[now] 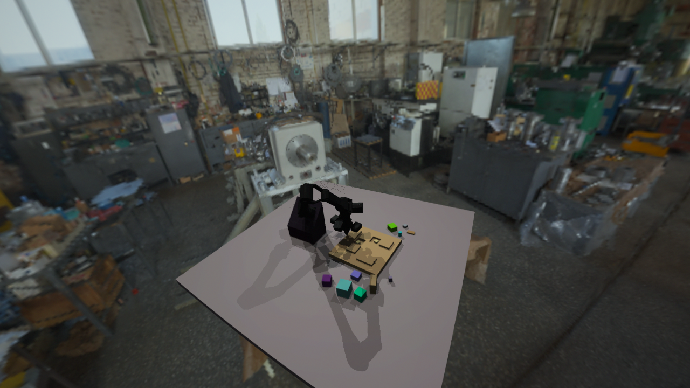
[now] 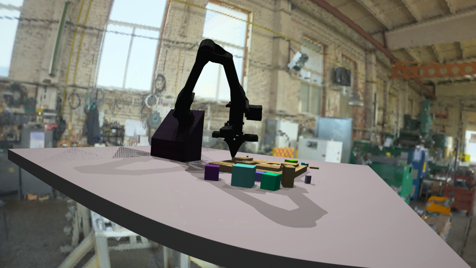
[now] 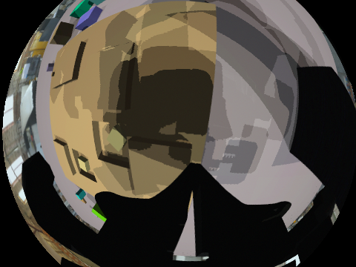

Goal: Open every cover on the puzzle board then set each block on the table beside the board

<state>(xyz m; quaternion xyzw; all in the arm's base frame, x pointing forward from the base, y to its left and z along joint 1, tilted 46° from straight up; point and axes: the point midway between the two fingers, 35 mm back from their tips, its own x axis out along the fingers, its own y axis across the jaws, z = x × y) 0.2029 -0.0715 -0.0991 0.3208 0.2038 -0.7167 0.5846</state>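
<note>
The tan puzzle board (image 1: pixel 381 254) (image 2: pixel 301 171) (image 3: pixel 64 107) lies flat, with raised covers on it. One cover (image 1: pixel 386 244) is toward the far right corner, another (image 1: pixel 366 261) toward the front. Open wells show in the wrist view. One holds a pale yellowish diamond shape (image 3: pixel 116 139) and a smaller one holds a similar shape (image 3: pixel 84 164); I cannot tell surely whether these are blocks. My gripper (image 1: pixel 346 233) (image 2: pixel 233 156) (image 3: pixel 193 167) is shut and empty, its tips low at the board's edge nearest the arm base. Arm shadow darkens the nearby covers.
Beside the board stand purple (image 1: pixel 326 280) (image 2: pixel 211 172), teal (image 1: pixel 344 288) (image 2: pixel 243 175), green (image 1: pixel 359 295) (image 2: pixel 270 181), blue-violet (image 1: pixel 356 275) (image 3: pixel 89 18) and tall brown (image 1: pixel 373 284) (image 2: pixel 288 176) blocks. A lime block (image 1: pixel 392 226) and small pieces lie beyond the far edge.
</note>
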